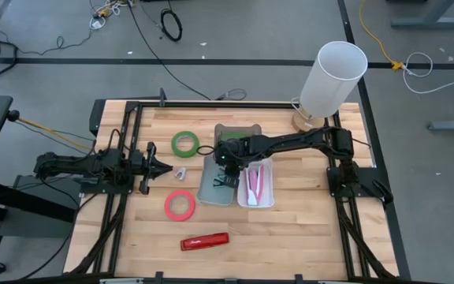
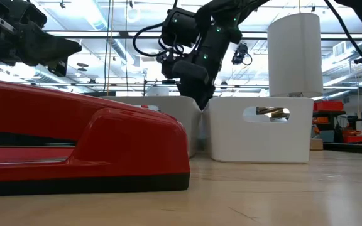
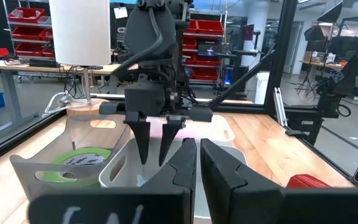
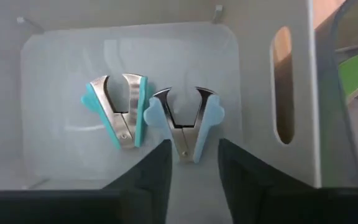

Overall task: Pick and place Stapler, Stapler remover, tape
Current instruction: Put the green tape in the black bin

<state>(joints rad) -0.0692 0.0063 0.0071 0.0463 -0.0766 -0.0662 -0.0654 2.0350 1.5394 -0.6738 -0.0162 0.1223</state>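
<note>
Stapler remover [image 4: 183,127] below right claw [image 4: 192,163]

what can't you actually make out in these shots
- Grey bin contents, high view: right gripper covers them.
- Red stapler, low view: cut off by the left edge.
- Small remover on the table, high view: too small.
- Green tape, left wrist view: behind a bin wall.

Stapler [image 1: 205,241]: red, closed, lying flat on the counter's near part, apart from the bins
Staple removers [image 4: 182,124]: two, teal and light blue handles, steel jaws, side by side and touching on the grey bin's floor
Tape rolls: green [image 1: 185,143] and red [image 1: 180,205], flat on the counter
</note>
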